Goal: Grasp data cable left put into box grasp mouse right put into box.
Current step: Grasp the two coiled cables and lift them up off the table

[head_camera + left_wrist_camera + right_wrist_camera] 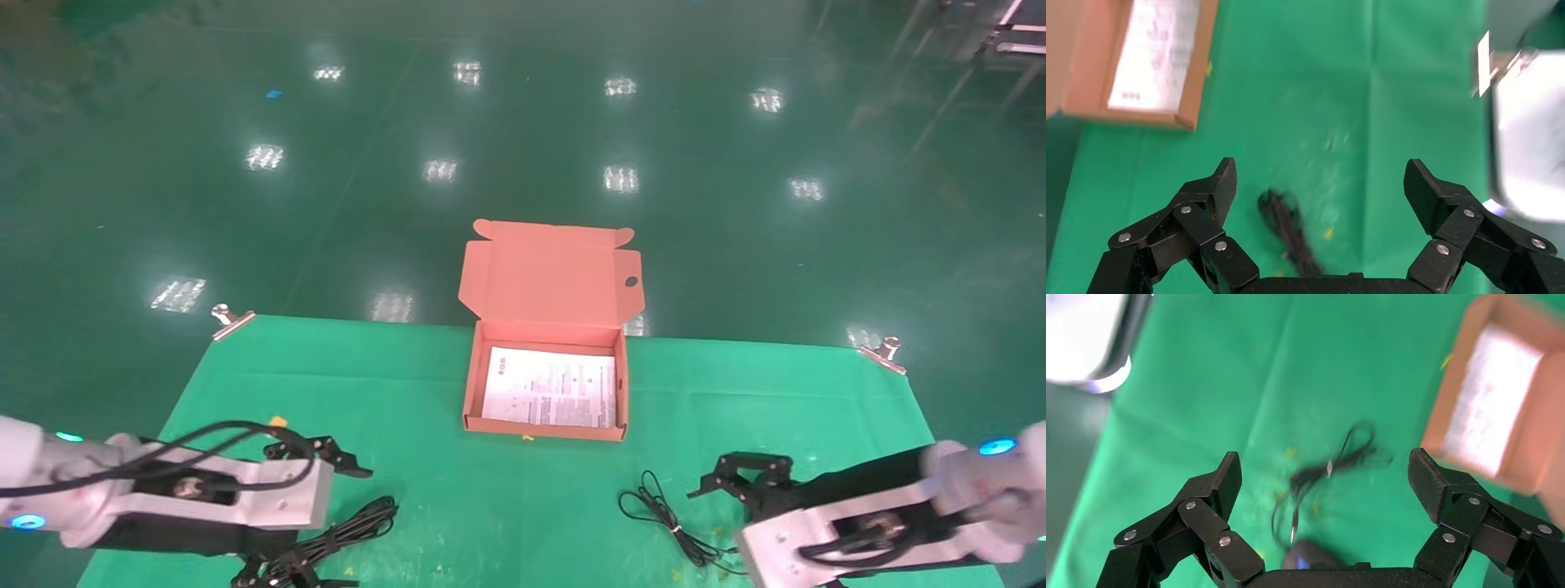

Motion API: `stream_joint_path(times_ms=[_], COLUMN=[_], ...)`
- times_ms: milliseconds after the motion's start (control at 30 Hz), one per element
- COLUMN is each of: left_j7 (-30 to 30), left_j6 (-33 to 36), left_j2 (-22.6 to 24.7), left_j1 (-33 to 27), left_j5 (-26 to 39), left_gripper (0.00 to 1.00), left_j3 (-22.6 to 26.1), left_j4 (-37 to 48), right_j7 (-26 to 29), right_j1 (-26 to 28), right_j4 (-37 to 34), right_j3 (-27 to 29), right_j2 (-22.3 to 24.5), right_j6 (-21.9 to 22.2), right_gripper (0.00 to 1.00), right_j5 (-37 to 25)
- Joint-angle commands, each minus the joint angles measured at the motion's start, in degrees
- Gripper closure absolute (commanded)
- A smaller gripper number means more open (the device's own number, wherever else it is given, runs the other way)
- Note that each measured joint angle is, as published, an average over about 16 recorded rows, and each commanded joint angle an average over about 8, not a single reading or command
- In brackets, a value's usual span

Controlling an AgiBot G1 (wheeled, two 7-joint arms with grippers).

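Salmon-pink cardboard sat at the centre of the head view: the box (546,390) lay open on the green bench (425,392), its flap lid folded back toward the top of the frame, so you had a clear drop from above onto the white printed sheet (549,385) lining its floor. Nothing else was in it, so by my reading neither item had been packed.

Your left tool (327,453) hung at the lower left of the head view, fingers spread wide and gripping nothing. The data cable (327,543) lay just below it at the bottom edge, a thick black bundle flat on the bench. In the left wrist view the same bundle (1288,229) showed between the spread fingers (1214,190), low in the frame, which suggests the arm was lined up over it for a grasp.

Your right tool (739,474) mirrored that at the lower right, also spread and empty. The mouse cord (666,518) looped on the bench just to its left. The mouse (1312,558) itself showed only in the right wrist view, at the bottom centre between the fingers, partly hidden by the tool's body. Each item lay on its own arm's side, well apart from the box, so neither arm would need to cross the other.
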Motion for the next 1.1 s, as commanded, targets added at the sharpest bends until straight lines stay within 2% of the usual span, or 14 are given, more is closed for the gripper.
stream_joint_path(times_ms=[33, 300, 533, 833, 1100], left_j7=[0.35, -0.59, -3.88, -8.05, -6.68], left_j6=[-0.96, -8.54, -14.26, -16.39, -16.54], left_j2=[1.37, 5.28, 7.68, 10.58, 12.60], left_j1=[-0.40, 2.21, 4.47, 5.35, 3.94], left_j5=[4.17, 16.59, 22.85, 22.52, 20.43], left_gripper=[0.00, 0.00, 0.00, 0.00, 0.00], left_j3=[1.60, 5.41, 6.55, 5.91, 5.22], left_j4=[-0.02, 3.86, 7.23, 15.57, 23.15], right_j7=[-0.91, -0.23, 3.75, 10.29, 15.87], right_j1=[0.08, -4.32, -8.02, -10.10, -10.09], right_j4=[0.02, -0.10, -0.71, -4.07, -10.87], right_j3=[-2.14, -6.23, -7.56, -7.60, -7.12], right_j2=[-1.06, -4.15, -5.81, -8.90, -13.25], right_j6=[1.01, 8.12, 13.76, 17.29, 19.40], right_gripper=[0.00, 0.00, 0.00, 0.00, 0.00], right_j5=[-4.00, -16.07, -22.86, -26.28, -27.60])
